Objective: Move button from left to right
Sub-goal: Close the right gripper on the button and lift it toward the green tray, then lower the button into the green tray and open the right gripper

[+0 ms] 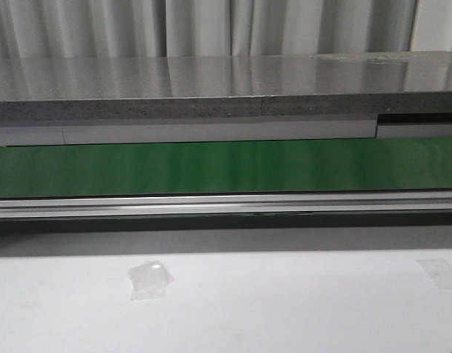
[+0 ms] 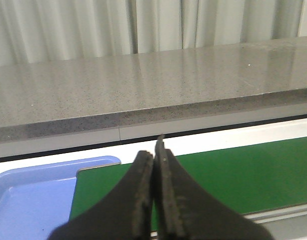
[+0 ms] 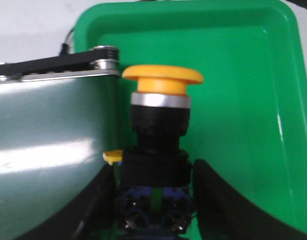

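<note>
Gripping the button (image 3: pixel 156 150) in right hand (image 3: pixel 154 200) over green tray (image 3: pixel 243 100); left hand (image 2: pixel 154 200) pressed together; risking toppling if released tilted.

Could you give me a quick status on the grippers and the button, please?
Left gripper shut, empty. Right gripper shut on button, over green tray. Nothing in the way.

1. The left gripper (image 2: pixel 154 165) was held level, short of the green belt (image 2: pixel 233 175), its two black fingers pressed flat together with nothing between them.
2. The right gripper (image 3: pixel 154 195) hung beside the end of that belt, over the green tray (image 3: pixel 243 100), its fingers clamped on the black body of the button (image 3: pixel 161 130).
</note>
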